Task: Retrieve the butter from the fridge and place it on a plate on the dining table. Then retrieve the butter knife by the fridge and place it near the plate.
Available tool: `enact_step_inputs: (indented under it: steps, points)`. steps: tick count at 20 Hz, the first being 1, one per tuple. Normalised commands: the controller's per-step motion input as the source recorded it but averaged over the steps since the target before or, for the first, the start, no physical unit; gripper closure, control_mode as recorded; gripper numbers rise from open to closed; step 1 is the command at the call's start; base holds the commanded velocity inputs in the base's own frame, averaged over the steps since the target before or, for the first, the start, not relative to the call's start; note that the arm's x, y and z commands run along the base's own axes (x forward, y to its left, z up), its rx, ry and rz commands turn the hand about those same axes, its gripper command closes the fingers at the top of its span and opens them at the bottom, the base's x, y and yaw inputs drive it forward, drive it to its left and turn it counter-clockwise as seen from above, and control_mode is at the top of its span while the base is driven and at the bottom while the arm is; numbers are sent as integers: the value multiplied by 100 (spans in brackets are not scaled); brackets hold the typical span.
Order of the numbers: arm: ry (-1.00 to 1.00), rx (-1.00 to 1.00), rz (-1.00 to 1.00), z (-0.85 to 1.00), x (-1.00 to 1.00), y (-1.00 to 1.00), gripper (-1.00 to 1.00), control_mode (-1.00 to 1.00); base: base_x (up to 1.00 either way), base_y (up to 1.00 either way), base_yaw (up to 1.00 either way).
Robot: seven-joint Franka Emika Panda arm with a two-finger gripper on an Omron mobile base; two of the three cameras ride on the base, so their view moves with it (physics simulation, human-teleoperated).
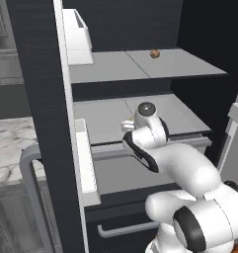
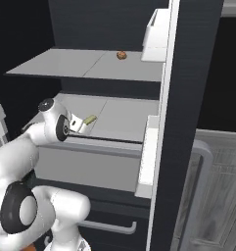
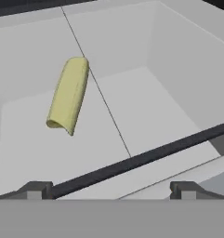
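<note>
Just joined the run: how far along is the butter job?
Done: the fridge stands open. In hand: the open tool hovers at the front edge of the lower shelf, where the butter lies ungrasped. Left: grasp it, carry it to the plate, then fetch the knife.

Small brown round item (image 1: 154, 54) – upper shelf; marble counter (image 1: 12, 148) left.
</note>
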Motion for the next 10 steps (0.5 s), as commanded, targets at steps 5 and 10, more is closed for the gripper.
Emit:
enact_step_inputs:
  steps: [5, 10]
  points:
    - [5, 2, -1, -1, 77, 2, -100, -100, 0, 0, 0]
    - [0, 3, -8, -19, 75, 17, -100, -100, 0, 0, 0]
